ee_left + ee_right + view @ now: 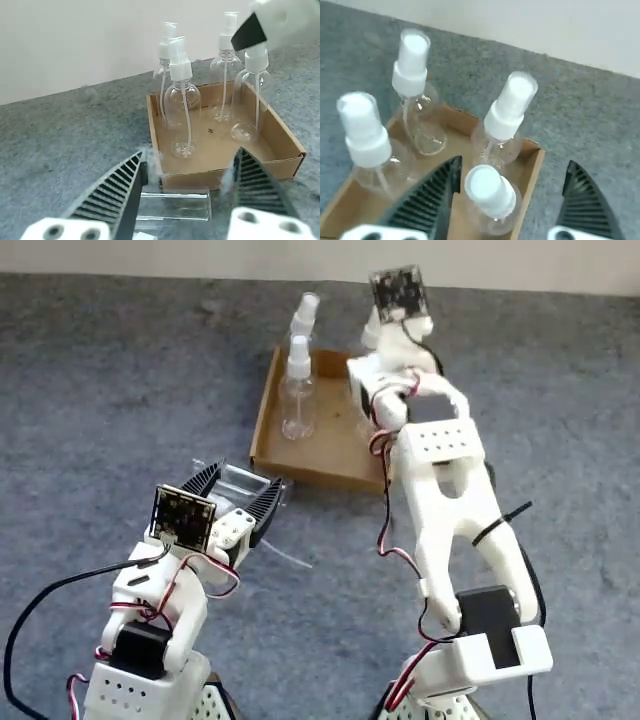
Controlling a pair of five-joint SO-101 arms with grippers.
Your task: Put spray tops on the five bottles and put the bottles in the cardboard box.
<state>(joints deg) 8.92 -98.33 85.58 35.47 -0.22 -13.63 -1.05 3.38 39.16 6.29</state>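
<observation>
A shallow cardboard box (262,430) holds several clear bottles with white spray tops, among them one at the box's left side (297,390) and one in front on the right (490,195). My right gripper (512,165) hangs open over the box's right side, one finger on each side of that front bottle's top without touching it. Another clear bottle (172,205) lies on its side on the grey carpet just in front of the box. My left gripper (190,160) is well above it, open, with the bottle below its black fingers (115,200).
Grey carpet (120,390) covers the table, with free room left of the box. The right arm (440,440) stretches along the box's right side. A thin clear tube (290,558) lies on the carpet by the left gripper. A pale wall stands behind.
</observation>
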